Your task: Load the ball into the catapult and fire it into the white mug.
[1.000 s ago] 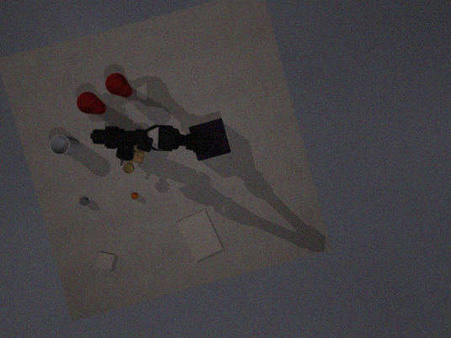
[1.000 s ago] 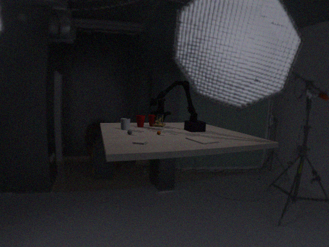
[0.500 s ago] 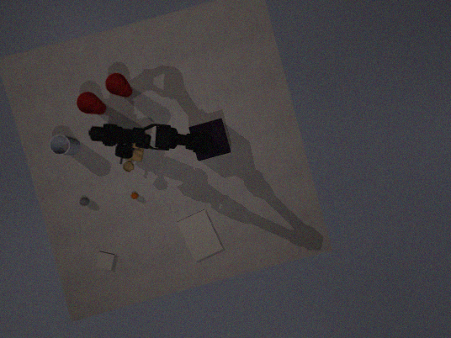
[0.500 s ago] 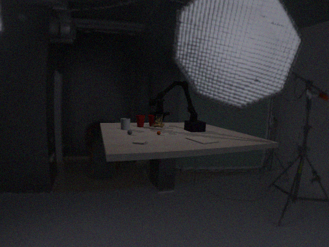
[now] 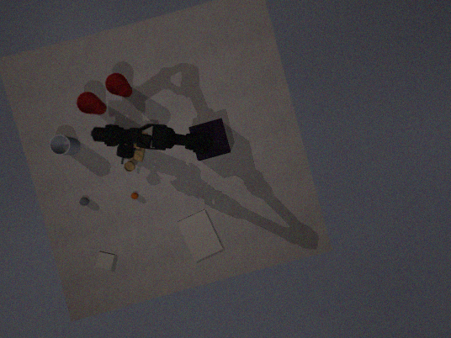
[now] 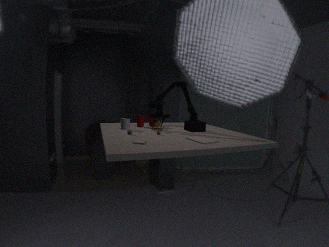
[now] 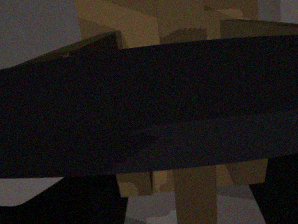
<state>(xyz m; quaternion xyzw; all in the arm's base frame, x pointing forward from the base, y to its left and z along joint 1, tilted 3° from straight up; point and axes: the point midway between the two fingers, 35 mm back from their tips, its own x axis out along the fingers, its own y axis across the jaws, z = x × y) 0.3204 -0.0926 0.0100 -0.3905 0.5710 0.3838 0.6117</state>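
Gripper [image 5: 126, 150] [image 6: 159, 117] is down at the tan wooden catapult [image 5: 139, 154] [image 6: 158, 127] [image 7: 196, 197], fingers clamped on part of it; can't tell which part. Wrist view is mostly a dark bar, with catapult wood above and below it.

Black jointed arm [image 5: 161, 136] [image 6: 188, 96] arches out from its dark box-shaped base [image 5: 223, 147] [image 6: 195, 126] to the catapult. Round cup end of the catapult sticks out past the gripper in the top view.

Small orange ball [image 5: 135, 195] [image 6: 158, 133] is on the pale tabletop [image 5: 252, 84] [image 6: 184, 150], near the catapult and apart from it. Not loaded. Small grey ball [image 5: 84, 201] [image 6: 129, 132] sits farther along, on the mug side.

White cylindrical mug [image 5: 74, 145] [image 6: 125, 123] stands upright, well apart from the orange ball. Two red tapered cups [image 5: 90, 103] [image 5: 118, 85] [image 6: 140, 121] [image 6: 151, 120] stand near each other, beyond the mug from the grey ball.

Also on the table: large thin pale rectangular slab [image 5: 200, 235] [image 6: 202, 140] and smaller pale block [image 5: 105, 261] [image 6: 140, 142], well apart from each other. Light's dim, fine detail is lost.
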